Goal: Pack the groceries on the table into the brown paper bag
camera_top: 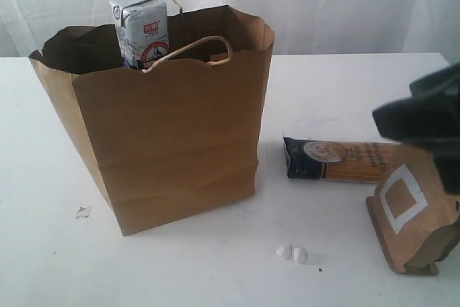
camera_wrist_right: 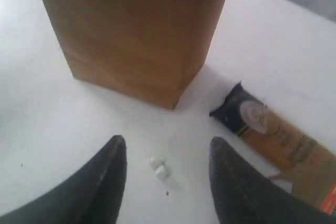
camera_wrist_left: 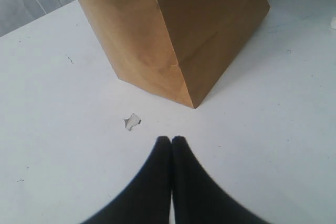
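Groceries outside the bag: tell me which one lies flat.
The dark-blue spaghetti packet lies flat on the table; the brown pouch beside it stands upright.

bright even light; faint shadow by brown paper bag [camera_top: 165,141]; right wrist view blurry

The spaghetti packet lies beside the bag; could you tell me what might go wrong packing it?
1. The spaghetti packet lies flat with the brown pouch close by its end, so the open right gripper may knock the pouch over.
2. The carton sticks up above the paper bag rim and may block the long packet.
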Action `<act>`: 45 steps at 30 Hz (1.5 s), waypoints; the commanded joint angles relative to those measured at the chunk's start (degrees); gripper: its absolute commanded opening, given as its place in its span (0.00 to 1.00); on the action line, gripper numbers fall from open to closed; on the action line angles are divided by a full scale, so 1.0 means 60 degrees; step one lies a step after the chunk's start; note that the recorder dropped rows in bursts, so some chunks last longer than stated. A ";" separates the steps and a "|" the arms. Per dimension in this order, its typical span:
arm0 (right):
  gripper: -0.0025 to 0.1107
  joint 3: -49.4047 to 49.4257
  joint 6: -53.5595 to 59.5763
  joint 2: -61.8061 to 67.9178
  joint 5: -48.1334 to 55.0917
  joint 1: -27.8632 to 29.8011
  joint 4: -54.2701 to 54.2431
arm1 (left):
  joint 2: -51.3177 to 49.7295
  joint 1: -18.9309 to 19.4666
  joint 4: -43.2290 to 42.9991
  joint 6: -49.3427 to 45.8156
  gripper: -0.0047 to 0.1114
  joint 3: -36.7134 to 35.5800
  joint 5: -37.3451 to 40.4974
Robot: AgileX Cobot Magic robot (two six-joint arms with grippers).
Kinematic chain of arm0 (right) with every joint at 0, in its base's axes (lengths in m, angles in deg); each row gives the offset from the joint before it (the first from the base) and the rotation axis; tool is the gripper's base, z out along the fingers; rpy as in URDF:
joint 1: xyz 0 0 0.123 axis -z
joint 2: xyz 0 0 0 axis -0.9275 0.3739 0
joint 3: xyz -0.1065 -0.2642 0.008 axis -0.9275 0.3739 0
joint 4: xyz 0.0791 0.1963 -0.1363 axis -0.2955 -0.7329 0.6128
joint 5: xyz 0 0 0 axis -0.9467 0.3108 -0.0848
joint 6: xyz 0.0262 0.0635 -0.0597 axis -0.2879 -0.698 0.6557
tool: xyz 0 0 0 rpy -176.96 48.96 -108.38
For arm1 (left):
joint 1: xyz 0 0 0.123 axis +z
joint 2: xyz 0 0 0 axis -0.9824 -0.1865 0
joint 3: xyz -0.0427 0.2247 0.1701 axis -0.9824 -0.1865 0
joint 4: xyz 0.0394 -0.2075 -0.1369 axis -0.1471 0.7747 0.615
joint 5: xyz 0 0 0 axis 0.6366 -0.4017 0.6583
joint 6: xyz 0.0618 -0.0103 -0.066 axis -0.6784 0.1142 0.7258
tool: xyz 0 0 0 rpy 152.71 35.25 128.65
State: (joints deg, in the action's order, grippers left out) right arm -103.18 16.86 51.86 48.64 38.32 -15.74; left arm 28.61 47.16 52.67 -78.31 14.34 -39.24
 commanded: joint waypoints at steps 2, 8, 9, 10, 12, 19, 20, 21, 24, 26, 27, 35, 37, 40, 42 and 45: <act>0.43 0.0827 -0.0081 0.0320 0.0346 0.0011 0.0039 | 0.0038 -0.0005 0.0032 0.0017 0.04 -0.0039 0.0006; 0.43 0.1402 0.0007 0.1330 0.0168 0.0011 0.0039 | 0.0038 -0.0005 0.0032 0.0017 0.04 -0.0039 0.0006; 0.43 0.1499 0.0027 0.1523 0.0038 0.0011 0.0039 | 0.0038 -0.0005 0.0032 0.0017 0.04 -0.0039 0.0006; 0.43 0.1617 0.0027 0.1690 -0.0273 0.0011 0.0039 | 0.0038 -0.0005 0.0032 0.0017 0.04 -0.0039 0.0006; 0.43 0.1914 0.0027 0.1872 -0.1286 0.0011 0.0021 | 0.0038 -0.0005 0.0032 0.0017 0.04 -0.0039 0.0006; 0.43 0.3027 -0.0006 0.1921 -0.5859 0.0011 -0.0177 | 0.0038 -0.0005 0.0032 0.0017 0.04 -0.0039 0.0006; 0.43 0.3066 -0.0077 0.1921 -0.5954 0.0011 -0.0220 | 0.0038 -0.0005 0.0032 0.0017 0.04 -0.0039 0.0006; 0.43 0.3109 -0.0206 0.1921 -0.5851 0.0011 -0.0310 | 0.0038 -0.0005 0.0032 0.0017 0.04 -0.0039 0.0006; 0.43 0.3111 -0.0318 0.1921 -0.4549 0.0011 -0.0841 | 0.0038 -0.0005 0.0032 0.0017 0.04 -0.0039 0.0006; 0.43 0.3111 0.0342 0.1921 -0.3230 0.0011 -0.0888 | 0.0038 -0.0005 0.0032 0.0017 0.04 -0.0039 0.0006; 0.43 0.3111 0.1164 0.1921 -0.2558 0.0011 -0.0917 | 0.0038 -0.0005 0.0032 0.0017 0.04 -0.0039 0.0006; 0.43 0.2985 0.8909 0.1981 0.1044 -0.0010 -0.5894 | 0.0038 -0.0005 0.0032 0.0017 0.04 -0.0039 0.0006; 0.43 0.2810 0.8795 0.1981 0.1973 -0.0010 -0.6241 | 0.0038 -0.0005 0.0032 0.0017 0.04 -0.0039 0.0006; 0.43 0.2592 0.6683 0.1981 0.2269 -0.0010 -0.5133 | 0.0038 -0.0005 0.0032 0.0017 0.04 -0.0039 0.0006; 0.43 0.2609 0.4880 0.1981 0.2033 -0.0010 -0.3729 | 0.0038 -0.0005 0.0032 0.0017 0.04 -0.0039 0.0006; 0.43 0.2609 0.1656 0.1981 0.1991 -0.0010 -0.0845 | 0.0038 -0.0005 0.0032 0.0017 0.04 -0.0039 0.0006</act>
State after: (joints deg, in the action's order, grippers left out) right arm -87.26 44.23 63.71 60.64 38.32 -35.60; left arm 28.61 47.16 52.67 -78.31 14.34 -39.24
